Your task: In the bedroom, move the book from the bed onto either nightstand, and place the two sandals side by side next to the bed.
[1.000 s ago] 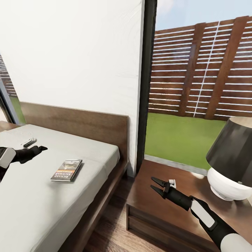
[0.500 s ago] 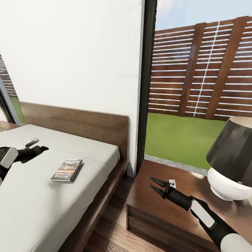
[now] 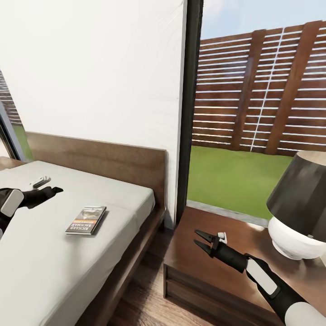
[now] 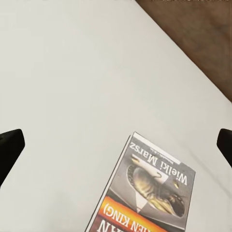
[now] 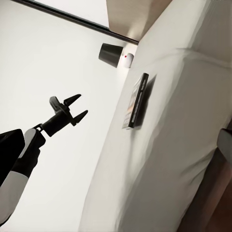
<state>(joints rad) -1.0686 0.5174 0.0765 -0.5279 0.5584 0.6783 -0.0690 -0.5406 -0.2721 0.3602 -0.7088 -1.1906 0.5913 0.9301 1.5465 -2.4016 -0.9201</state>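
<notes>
The wall [image 3: 95,68] was flat white, and beside it a tall black-framed window [image 3: 192,104] showed a slatted brown fence [image 3: 267,90] over green grass. The bed [image 3: 68,235] sat low, its plain light-grey mattress smooth and matte on a dark wooden frame, with a flat plank headboard [image 3: 99,156] behind. To its right stood the nightstand [image 3: 203,267], a glossy dark-brown top with a drawer front below, and on it a lamp [image 3: 296,208] with a dark flared shade and rounded white base.

The right arm reached over the nightstand, its right gripper [image 3: 202,240] spread wide, 2 pointed black fingers apart and holding nothing. The left gripper [image 5: 75,107] hovered above the mattress, fingers likewise parted and empty; the left wrist view caught both dark fingertips [image 4: 9,147] at its edges.

The book [image 3: 86,219] lay flat on the mattress, a thin rectangular paperback with a grey pictured cover, an orange band and white lettering, just right of the left gripper and untouched. A small white camera mount sat on that gripper.
</notes>
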